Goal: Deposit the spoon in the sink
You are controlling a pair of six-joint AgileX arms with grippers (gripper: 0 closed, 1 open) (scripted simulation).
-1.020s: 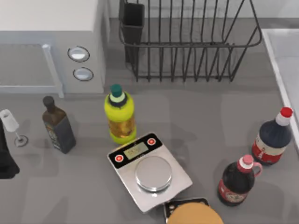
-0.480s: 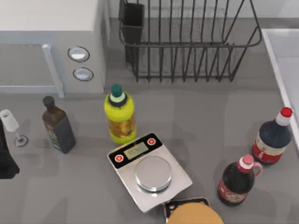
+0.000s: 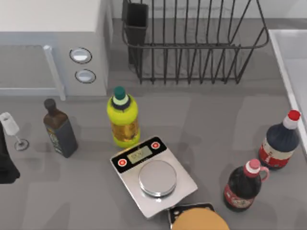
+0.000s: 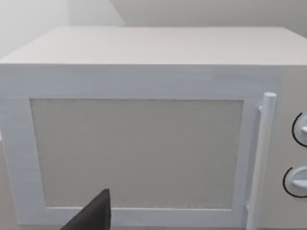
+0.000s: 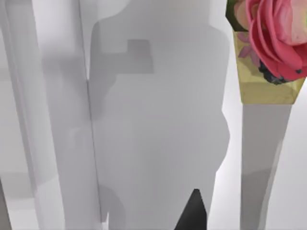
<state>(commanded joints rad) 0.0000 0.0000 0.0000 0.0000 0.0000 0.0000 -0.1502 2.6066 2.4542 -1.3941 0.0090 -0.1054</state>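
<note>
Much bare counter beside sink

microwave back left, dish rack behind; scale centre, 4 bottles around.

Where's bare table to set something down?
Free: the grey stretch between the dish rack, the yellow bottle and the red-capped bottle. Crowded: around the scale and the dark bottle near the microwave.

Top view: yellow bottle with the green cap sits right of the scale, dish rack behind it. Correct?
Not quite. In the top view the yellow bottle with the green cap stands behind the scale, toward its left, not to its right. The dish rack is behind it, as you said.
</note>
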